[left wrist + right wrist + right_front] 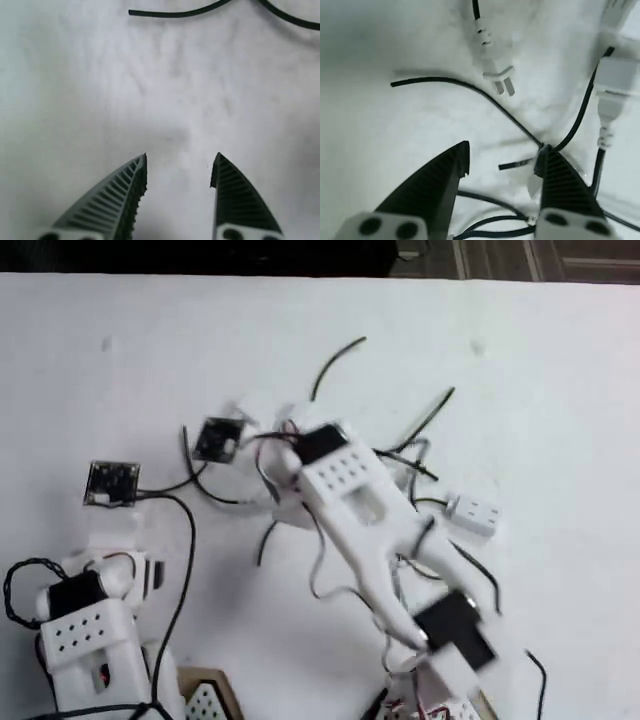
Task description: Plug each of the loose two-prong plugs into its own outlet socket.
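White plug beyond spread right pincer; high view: outlet strip.

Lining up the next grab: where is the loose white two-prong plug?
In the right wrist view, the white two-prong plug lies ahead of the open right tool, prongs toward it, with a thin black cable crossing between.

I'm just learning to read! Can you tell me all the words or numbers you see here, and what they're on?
No word, number or sign can be read anywhere.
Left black square: pale specks, too blurred to read.
Far black square: the same, too blurred.
Outlet: slots show, no print to be made out.
Plug: plain white, no print showing.
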`<move>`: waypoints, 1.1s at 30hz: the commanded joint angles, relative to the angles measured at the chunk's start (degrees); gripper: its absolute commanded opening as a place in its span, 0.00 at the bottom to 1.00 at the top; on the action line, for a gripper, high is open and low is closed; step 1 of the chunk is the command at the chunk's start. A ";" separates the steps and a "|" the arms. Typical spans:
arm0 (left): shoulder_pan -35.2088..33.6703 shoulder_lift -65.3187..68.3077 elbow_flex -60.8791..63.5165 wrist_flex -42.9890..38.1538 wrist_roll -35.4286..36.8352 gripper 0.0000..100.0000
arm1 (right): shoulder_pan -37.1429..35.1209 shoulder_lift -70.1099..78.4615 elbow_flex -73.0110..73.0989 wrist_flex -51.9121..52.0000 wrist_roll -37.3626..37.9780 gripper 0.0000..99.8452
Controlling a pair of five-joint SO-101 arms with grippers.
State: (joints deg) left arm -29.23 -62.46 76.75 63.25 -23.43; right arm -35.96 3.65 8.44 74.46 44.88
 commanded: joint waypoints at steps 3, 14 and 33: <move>-4.09 -1.01 -0.35 -1.05 -0.53 0.21 | -2.77 9.36 -12.75 -0.92 3.08 0.21; -4.44 -1.01 -0.35 -1.05 -0.53 0.21 | -3.91 27.82 -27.96 -0.66 4.57 0.21; -4.18 -1.01 -0.35 -1.14 -0.53 0.21 | -2.68 27.74 -30.51 7.16 4.13 0.02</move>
State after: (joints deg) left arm -33.27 -62.55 76.75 63.25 -23.43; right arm -39.65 37.14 -19.87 79.56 49.01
